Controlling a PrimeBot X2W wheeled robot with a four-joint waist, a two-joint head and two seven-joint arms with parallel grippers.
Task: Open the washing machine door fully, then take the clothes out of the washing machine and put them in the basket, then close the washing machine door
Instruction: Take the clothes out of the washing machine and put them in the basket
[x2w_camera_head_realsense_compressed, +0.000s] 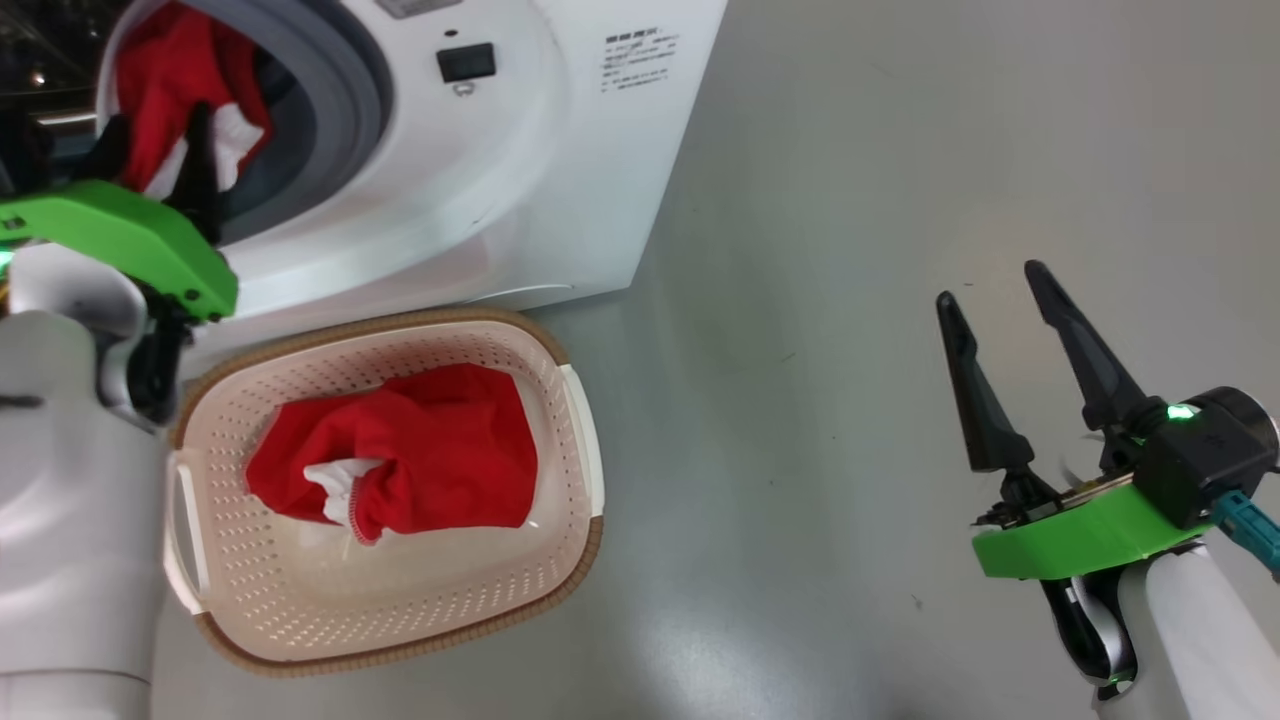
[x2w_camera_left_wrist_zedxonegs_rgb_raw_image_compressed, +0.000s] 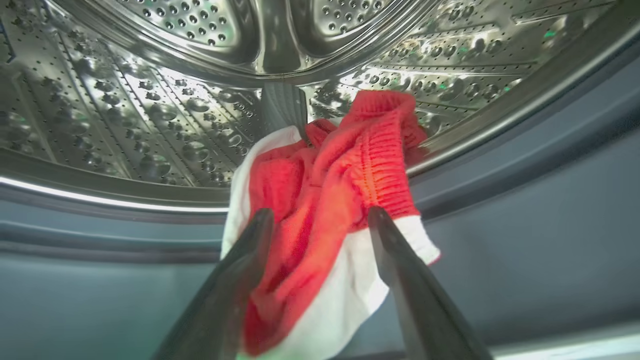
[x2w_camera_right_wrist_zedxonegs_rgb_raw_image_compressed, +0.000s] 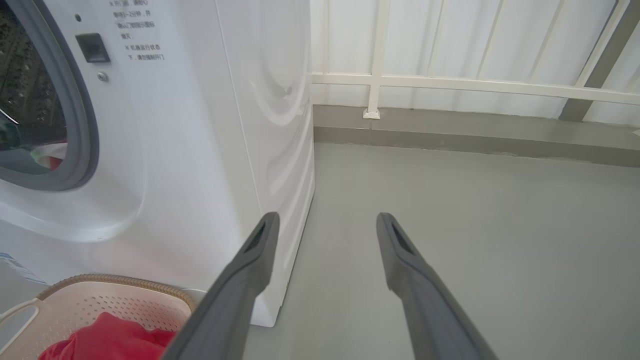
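So, by my reckoning I am about halfway through. The door (x2w_camera_head_realsense_compressed: 40, 50) looks swung clear at the far left edge of the head view, since the mouth of the washing machine (x2w_camera_head_realsense_compressed: 520, 150) is uncovered, so I take the opening step as done. One red garment (x2w_camera_head_realsense_compressed: 430, 440) already lies crumpled in the basket (x2w_camera_head_realsense_compressed: 300, 610), which sits on the floor (x2w_camera_head_realsense_compressed: 850, 450) just in front of the machine. What remains, as far as I can see, is the second red and white piece (x2w_camera_left_wrist_zedxonegs_rgb_raw_image_compressed: 345, 165), then shutting the door; whether more cloth hides deeper in the drum (x2w_camera_left_wrist_zedxonegs_rgb_raw_image_compressed: 150, 125) I cannot tell. My left gripper (x2w_camera_left_wrist_zedxonegs_rgb_raw_image_compressed: 320, 215) is reaching into the opening with its two fingers apart, not clamped on anything. The cloth lies right between them: it drapes from the steel lip down over the grey rubber seal (x2w_camera_left_wrist_zedxonegs_rgb_raw_image_compressed: 500, 225), its red ribbed part ahead of my fingertips and its white trim falling between and beneath the fingers. It seems to touch or nearly touch both of them, so I judge that closing here would catch a good fold. My right gripper (x2w_camera_head_realsense_compressed: 990, 285) hangs well off to the side over bare floor, fingers spread wide, holding nothing, and the basket is near its left.
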